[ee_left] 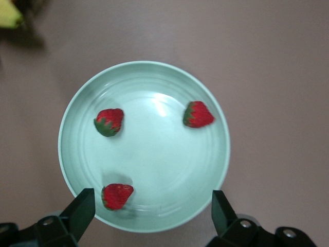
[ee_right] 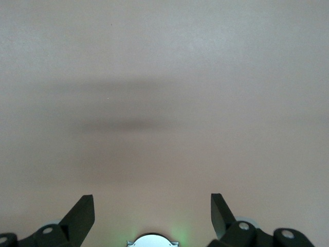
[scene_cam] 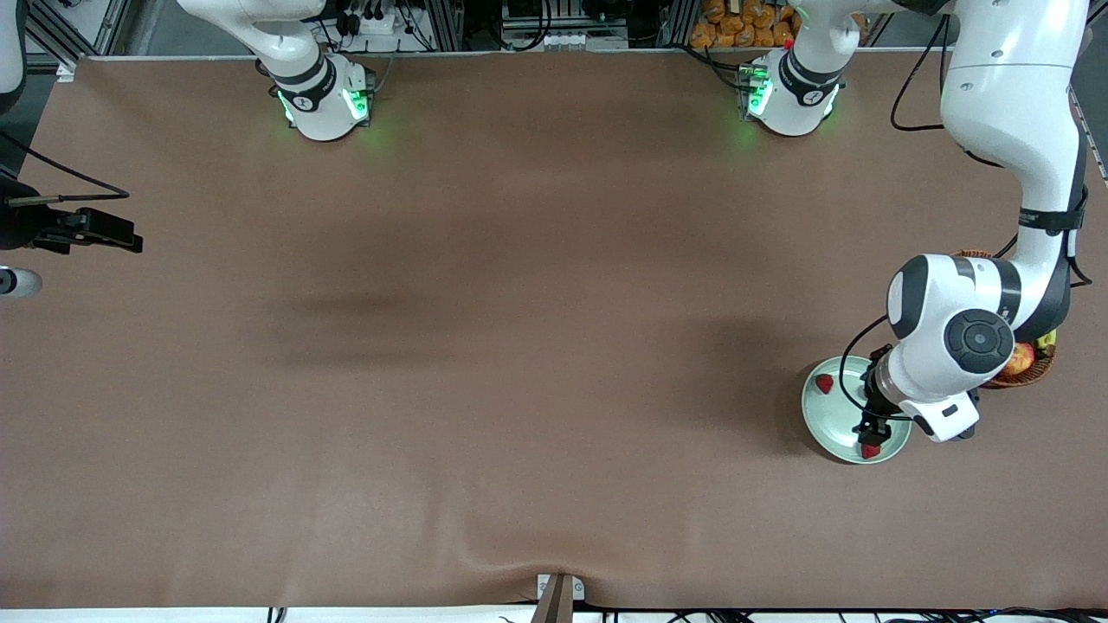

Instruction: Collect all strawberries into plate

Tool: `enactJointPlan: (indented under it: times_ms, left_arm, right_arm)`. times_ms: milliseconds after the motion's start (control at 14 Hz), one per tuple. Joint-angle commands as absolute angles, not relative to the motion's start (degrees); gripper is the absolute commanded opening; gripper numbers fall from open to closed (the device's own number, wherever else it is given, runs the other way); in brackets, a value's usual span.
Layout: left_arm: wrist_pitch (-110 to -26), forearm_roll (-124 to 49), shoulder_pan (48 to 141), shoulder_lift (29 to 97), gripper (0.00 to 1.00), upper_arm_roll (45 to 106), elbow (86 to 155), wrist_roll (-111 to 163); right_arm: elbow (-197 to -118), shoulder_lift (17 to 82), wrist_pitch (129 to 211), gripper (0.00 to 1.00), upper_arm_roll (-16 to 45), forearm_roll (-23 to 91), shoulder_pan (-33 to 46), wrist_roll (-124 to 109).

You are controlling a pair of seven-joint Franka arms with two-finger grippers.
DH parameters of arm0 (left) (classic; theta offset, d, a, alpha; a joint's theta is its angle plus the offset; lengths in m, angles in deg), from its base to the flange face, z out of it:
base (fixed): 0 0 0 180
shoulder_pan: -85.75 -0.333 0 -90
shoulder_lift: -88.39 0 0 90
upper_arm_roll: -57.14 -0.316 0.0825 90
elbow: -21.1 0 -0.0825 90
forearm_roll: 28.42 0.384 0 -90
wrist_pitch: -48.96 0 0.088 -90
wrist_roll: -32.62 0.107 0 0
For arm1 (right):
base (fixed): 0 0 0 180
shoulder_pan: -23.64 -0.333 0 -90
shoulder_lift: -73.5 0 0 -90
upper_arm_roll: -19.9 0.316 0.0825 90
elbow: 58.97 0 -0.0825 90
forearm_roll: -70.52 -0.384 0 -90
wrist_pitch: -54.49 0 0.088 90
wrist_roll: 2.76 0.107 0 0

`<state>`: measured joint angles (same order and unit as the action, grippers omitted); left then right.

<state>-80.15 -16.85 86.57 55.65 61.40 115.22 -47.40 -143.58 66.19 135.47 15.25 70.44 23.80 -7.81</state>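
Left gripper (ee_left: 153, 208) above plated strawberries (ee_left: 109, 122).

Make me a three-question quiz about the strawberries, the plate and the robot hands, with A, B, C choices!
1. Where are the strawberries?
A. in the basket
B. on the mint-green plate
C. on the bare table

2. How many strawberries are on the plate?
A. one
B. two
C. three

3. How is the left gripper over the plate?
A. open, holding nothing
B. shut on a strawberry
C. shut on the plate's rim

Answers:
1 B: every berry lies inside the plate's rim in the left wrist view.
2 C: that view shows three red berries, apart from each other.
3 A: its fingers stand wide apart with nothing between them. The right gripper, waiting over bare table, is open too.
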Motion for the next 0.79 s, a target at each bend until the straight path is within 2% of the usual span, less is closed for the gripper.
enactJointPlan:
  times_ms: [0,286,500,714]
  left_arm:
    - [-74.6,-17.1,85.9,59.2,1.00,63.8,114.3,-38.3]
    - [-68.1,-18.2,85.9,64.2,1.00,65.8,113.3,-28.1]
    - [-64.8,-22.3,86.4,68.6,1.00,65.8,113.8,-23.8]
    - [-57.8,-23.1,88.6,74.7,1.00,65.1,115.0,-13.1]
  right_arm:
    - [-143.3,67.0,135.2,1.00,15.4,70.9,23.7,-6.7]
    - [-142.8,67.2,135.1,1.00,15.2,69.4,23.8,-6.8]
    - [-142.1,67.3,134.9,1.00,14.4,67.9,23.8,-6.8]
    - [-142.0,67.3,134.6,1.00,14.3,68.2,23.5,-6.9]
